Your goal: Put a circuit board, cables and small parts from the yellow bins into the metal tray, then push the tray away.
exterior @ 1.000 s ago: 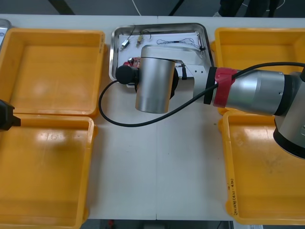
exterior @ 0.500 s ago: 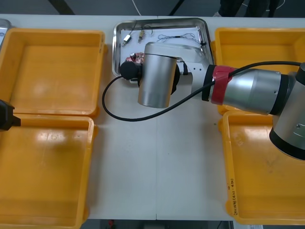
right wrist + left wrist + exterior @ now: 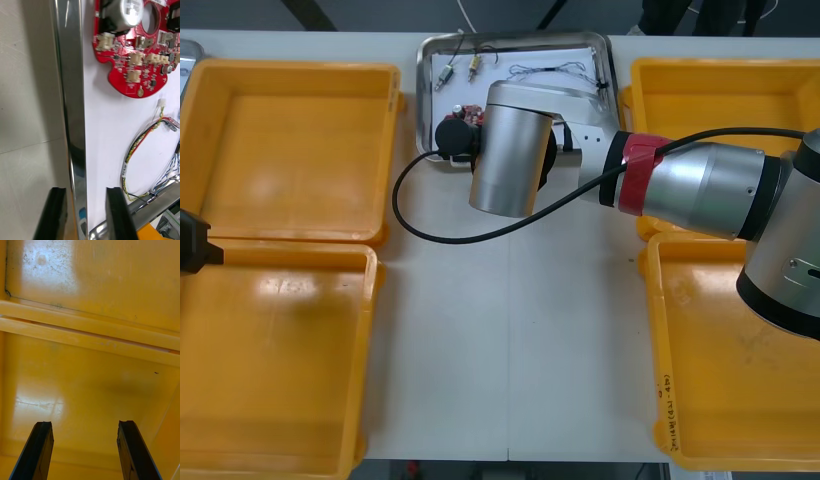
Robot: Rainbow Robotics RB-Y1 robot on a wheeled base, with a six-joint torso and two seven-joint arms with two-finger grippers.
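Note:
The metal tray (image 3: 423, 100) lies at the table's far edge, white inside. It holds a round red circuit board (image 3: 465, 115), small metal parts (image 3: 448, 75) and thin cables. My right arm's wrist (image 3: 505, 150) covers the tray's near edge. In the right wrist view my right gripper (image 3: 84, 213) straddles the tray's shiny rim (image 3: 71, 93), one finger outside and one inside, partly open. Beyond the fingers lie the circuit board (image 3: 131, 63), a red and yellow cable (image 3: 138, 144) and a blue and white cable (image 3: 170, 168). My left gripper (image 3: 86, 450) hangs open over a yellow bin.
Two yellow bins stand at the left (image 3: 290, 150) (image 3: 275, 360) and two at the right (image 3: 720, 95) (image 3: 740, 370). The right arm's black hose (image 3: 420, 225) loops over the bare table between them. The left arm (image 3: 192, 243) is parked at the left edge.
The right arm has moved toward the table's far edge and the tray has slid with it, up to that edge. The left arm has stayed still.

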